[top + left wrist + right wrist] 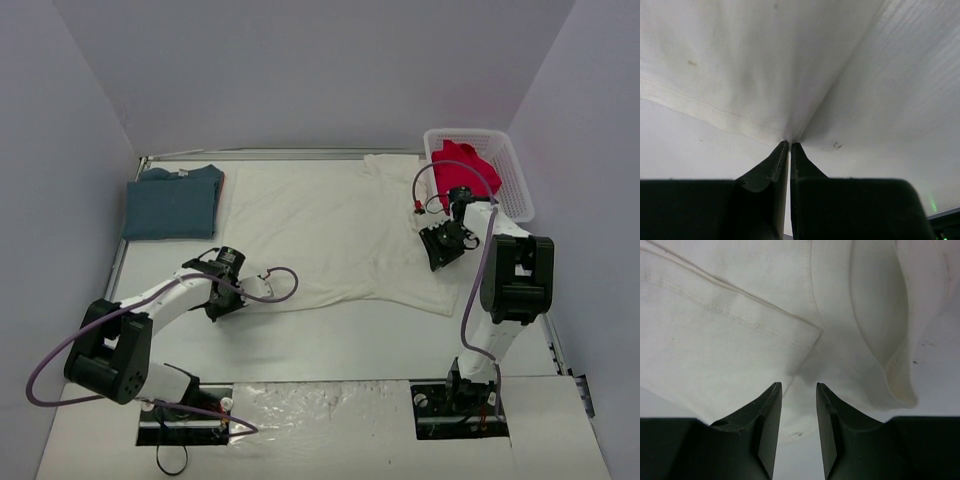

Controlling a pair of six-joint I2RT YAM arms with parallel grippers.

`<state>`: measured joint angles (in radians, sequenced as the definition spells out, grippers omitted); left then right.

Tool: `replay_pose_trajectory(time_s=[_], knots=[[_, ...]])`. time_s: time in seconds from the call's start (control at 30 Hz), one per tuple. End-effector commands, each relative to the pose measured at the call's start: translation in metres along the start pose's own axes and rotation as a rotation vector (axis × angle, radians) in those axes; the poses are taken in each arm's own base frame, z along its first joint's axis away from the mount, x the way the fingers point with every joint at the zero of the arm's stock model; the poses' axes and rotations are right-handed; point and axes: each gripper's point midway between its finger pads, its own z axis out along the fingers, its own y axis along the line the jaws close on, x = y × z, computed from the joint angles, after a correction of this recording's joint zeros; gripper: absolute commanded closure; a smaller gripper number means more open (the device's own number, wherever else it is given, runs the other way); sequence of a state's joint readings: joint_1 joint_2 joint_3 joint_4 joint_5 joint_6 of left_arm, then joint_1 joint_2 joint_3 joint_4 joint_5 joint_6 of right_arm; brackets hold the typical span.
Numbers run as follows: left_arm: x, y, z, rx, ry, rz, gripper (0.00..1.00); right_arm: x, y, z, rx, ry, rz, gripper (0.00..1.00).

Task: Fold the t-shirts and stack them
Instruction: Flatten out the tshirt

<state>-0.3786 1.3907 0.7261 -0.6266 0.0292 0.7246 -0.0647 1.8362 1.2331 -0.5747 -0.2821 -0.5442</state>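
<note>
The large cream-white t-shirt lies spread flat across the middle of the table. My left gripper is at its near left hem corner. In the left wrist view the gripper is shut on a pinch of this cream-white cloth, and creases run out from the tips. My right gripper is at the shirt's right edge. In the right wrist view the gripper is open over a sleeve hem and holds nothing. The teal-blue t-shirt lies folded at the back left. The bright red t-shirt lies crumpled in the basket.
The white plastic lattice basket stands at the back right corner, just beyond my right arm. Grey walls close in the table on the left, back and right. Purple cables loop from both arms over the table.
</note>
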Motion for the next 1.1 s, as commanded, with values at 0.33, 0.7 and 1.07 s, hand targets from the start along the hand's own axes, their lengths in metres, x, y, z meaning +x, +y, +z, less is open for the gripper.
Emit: replay_pose_trajectory(time_s=[0.33,0.7,1.07], knots=[[0.007,-0.005,-0.011,-0.019,-0.017,-0.014,0.98,-0.020,0.003,0.013,-0.069,-0.001,0.005,0.70],[0.007,-0.006,-0.007,-0.014,-0.015,-0.017,0.98,-0.017,0.007,0.024,-0.080,0.022,-0.006,0.78],[0.004,-0.006,-0.006,-0.002,-0.020,-0.024,0.98,-0.025,0.003,0.013,-0.046,-0.005,-0.006,0.77]])
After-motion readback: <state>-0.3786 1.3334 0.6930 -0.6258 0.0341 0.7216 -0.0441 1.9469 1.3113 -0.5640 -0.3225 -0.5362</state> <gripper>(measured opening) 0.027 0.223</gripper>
